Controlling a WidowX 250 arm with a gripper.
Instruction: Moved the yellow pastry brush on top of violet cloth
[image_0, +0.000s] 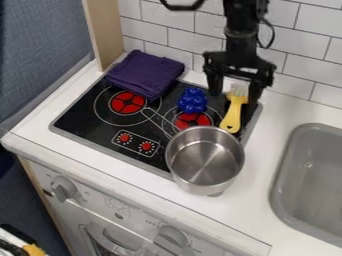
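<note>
And here's where you stand, operator: the finish is some way off. The violet cloth (145, 74) lies folded at the stove's (79, 116) eleven o'clock corner, with no brush on top. The yellow pastry brush (232, 116) is over on the stove's one o'clock side, bristles toward twelve, handle end toward six. Nothing's gripped, so the grasp, the lift, the carry toward ten o'clock and the set-down all look to be ahead of you.

Now the close work! Your gripper (235, 94) hangs at the brush's bristle end, its fingers (215, 86) released and spread wide. One finger is on the nine o'clock side of the bristles, the other at three, and the handle runs out toward six. Whether they're low enough to close on it, you can't tell from here. Watch the blue toy (193, 100) at the brush's nine o'clock and the steel pot (204, 159) near seven!
</note>
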